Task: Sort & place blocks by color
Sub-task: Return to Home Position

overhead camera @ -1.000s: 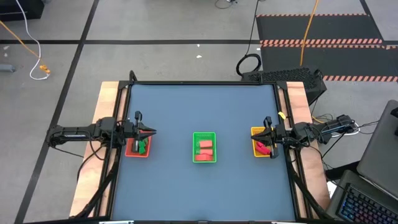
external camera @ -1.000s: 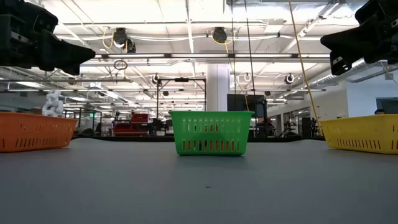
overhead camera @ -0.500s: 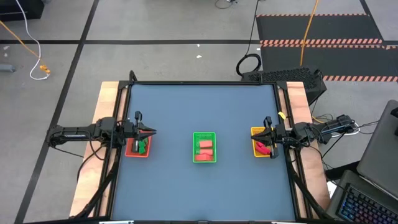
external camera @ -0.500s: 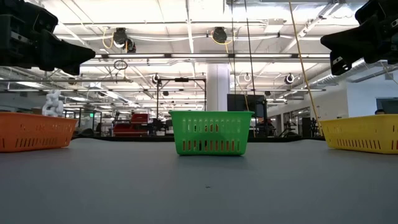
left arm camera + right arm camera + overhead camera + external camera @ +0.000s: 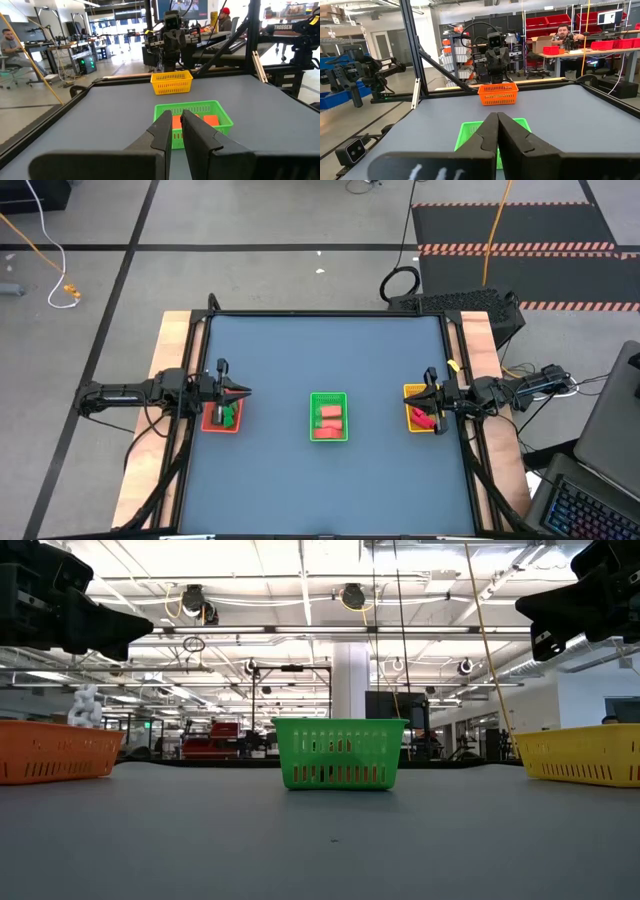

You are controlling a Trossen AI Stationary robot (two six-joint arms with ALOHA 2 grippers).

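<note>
Green blocks (image 5: 229, 416) lie in the orange tray (image 5: 208, 423) at the table's left. Salmon-orange blocks (image 5: 329, 420) (image 5: 211, 120) lie in the green tray (image 5: 328, 396) (image 5: 190, 106) at the middle. A pinkish-red block (image 5: 425, 419) lies in the yellow tray (image 5: 411, 391) (image 5: 171, 82) at the right. My left gripper (image 5: 246, 392) (image 5: 175, 116) hangs above the orange tray, pointing right, shut to a thin slit and holding nothing. My right gripper (image 5: 418, 402) (image 5: 497, 116) hangs above the yellow tray, pointing left, shut and empty. In the low view both grippers (image 5: 105, 630) (image 5: 535, 615) are well above the table.
The three trays stand in a row across the table's middle (image 5: 55, 750) (image 5: 340, 752) (image 5: 580, 755). Bare blue-grey table surface lies on their near and far sides (image 5: 325, 350). People sit at benches beyond the table (image 5: 7, 37) (image 5: 565, 31).
</note>
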